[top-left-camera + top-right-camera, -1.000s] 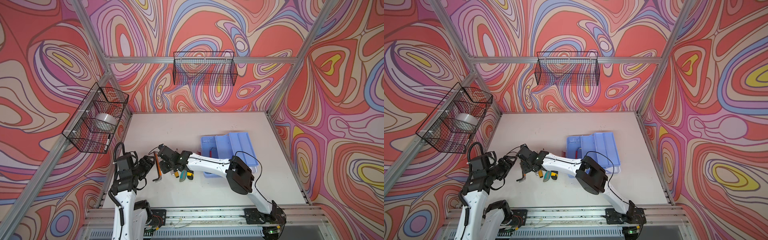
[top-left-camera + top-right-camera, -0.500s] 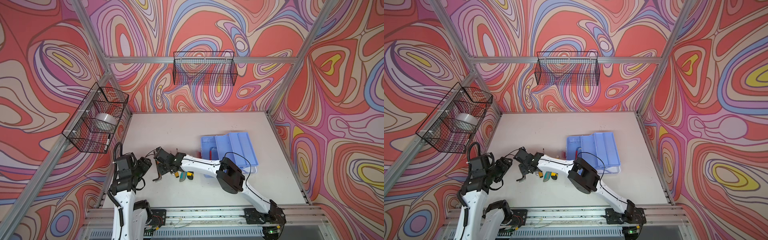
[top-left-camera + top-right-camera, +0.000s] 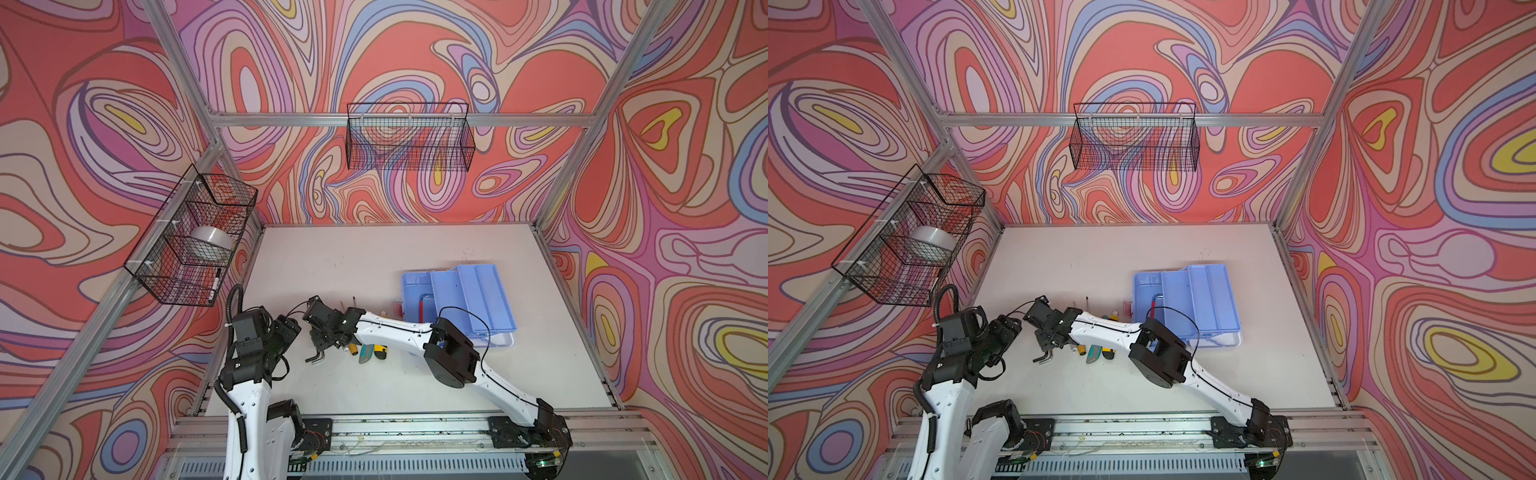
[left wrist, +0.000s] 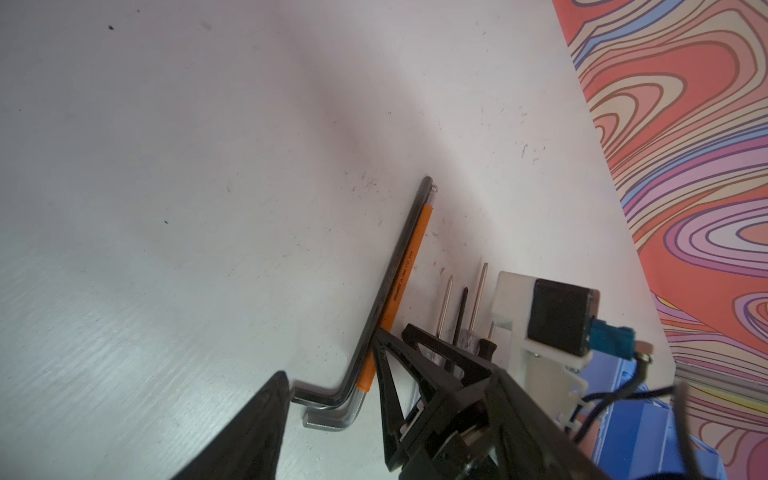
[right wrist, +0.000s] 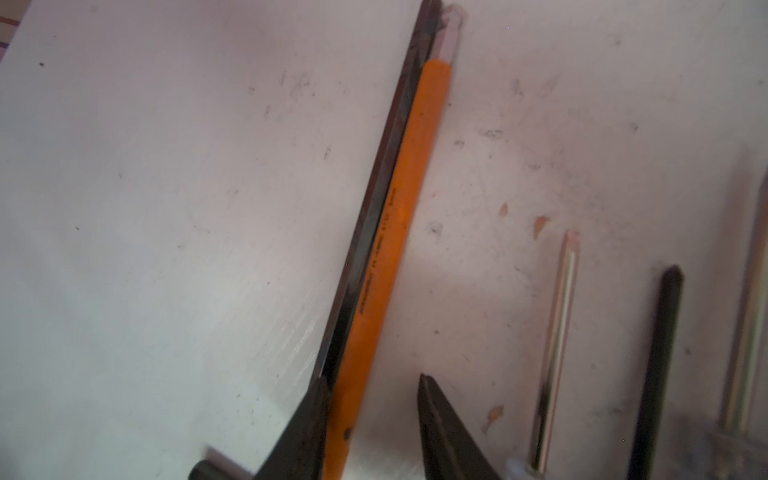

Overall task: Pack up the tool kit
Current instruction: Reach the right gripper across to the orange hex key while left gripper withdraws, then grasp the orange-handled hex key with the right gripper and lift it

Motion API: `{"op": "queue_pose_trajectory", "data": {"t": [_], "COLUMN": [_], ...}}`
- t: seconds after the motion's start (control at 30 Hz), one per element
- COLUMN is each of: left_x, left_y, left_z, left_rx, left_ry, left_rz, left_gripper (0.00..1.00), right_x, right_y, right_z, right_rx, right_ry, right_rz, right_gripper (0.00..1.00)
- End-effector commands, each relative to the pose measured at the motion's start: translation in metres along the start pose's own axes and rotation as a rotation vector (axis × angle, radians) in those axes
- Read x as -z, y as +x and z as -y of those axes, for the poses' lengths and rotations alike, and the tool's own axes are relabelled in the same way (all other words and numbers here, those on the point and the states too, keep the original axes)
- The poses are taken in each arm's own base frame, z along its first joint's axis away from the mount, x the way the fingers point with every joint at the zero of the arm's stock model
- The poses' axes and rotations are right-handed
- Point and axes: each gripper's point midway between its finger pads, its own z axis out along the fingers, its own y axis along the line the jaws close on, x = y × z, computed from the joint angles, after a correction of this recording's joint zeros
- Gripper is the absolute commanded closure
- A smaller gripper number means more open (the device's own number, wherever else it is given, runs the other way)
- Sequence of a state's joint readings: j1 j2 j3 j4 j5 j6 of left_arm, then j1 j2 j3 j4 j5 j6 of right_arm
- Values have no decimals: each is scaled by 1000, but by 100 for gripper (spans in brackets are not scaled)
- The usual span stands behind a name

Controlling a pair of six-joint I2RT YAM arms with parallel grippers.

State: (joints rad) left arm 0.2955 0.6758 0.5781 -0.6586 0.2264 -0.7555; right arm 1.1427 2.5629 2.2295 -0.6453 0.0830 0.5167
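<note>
Tool kit box (image 3: 486, 291) is lying open at 3 o'clock on the table (image 3: 374, 257). The orange-sleeved hex key (image 5: 386, 232) is waiting outside it near 8 o'clock. Over the last second your right gripper (image 5: 371, 380) has been sliding toward 9 o'clock and is now straddling that key, jaws parted, one finger touching it, not yet pinching. Your left gripper (image 3: 291, 326) is hovering wide open and empty just beside. You are probably lining up the next pick for the box.
</note>
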Motion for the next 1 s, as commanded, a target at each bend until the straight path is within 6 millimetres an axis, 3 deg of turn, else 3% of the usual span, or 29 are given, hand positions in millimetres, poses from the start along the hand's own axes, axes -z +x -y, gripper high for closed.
{"op": "queue_pose_trajectory", "data": {"t": [0.0,0.33,0.63,0.97], "left_x": [3,3,-1,-1], "left_y": [-1,1,3,4], "left_z": [-3,-2,-2,-1], "left_rx": [9,11,22,21], "left_ry": [-15,-7,0,14], "left_rz": [4,-6,-13,-14], "left_gripper": [25,25,26,26], "right_x": [-12,-20,-22,-23], "right_y": [13,20,21,38], "right_z": [11,35,37,39], "right_rx": [16,59,76,85], "right_ry": [65,221,238,218], "right_rz": [-34,-50,-65,-126], "right_gripper": [62,67,74,80]}}
